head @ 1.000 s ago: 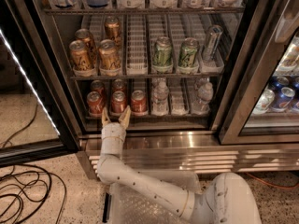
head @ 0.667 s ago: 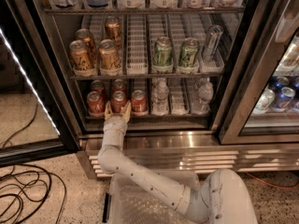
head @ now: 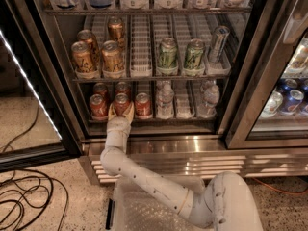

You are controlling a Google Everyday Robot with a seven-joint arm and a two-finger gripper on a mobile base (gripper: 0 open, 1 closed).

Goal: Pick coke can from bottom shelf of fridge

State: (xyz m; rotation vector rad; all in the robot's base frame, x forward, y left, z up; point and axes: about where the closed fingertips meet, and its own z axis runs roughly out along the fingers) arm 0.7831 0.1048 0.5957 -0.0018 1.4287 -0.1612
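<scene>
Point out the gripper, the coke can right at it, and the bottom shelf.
gripper [head: 121,112]: camera view, its front end at the can.
coke can [head: 121,101]: camera view, its upper body.
bottom shelf [head: 183,121]: camera view, its front rail.

Warm, dim light fills the fridge [head: 240,81], and a bright white light strip [head: 29,83] glows at left. Its steel base [head: 192,146] shows soft glare. The gripper [head: 121,112], at the bottom shelf [head: 183,121], is evenly lit
</scene>
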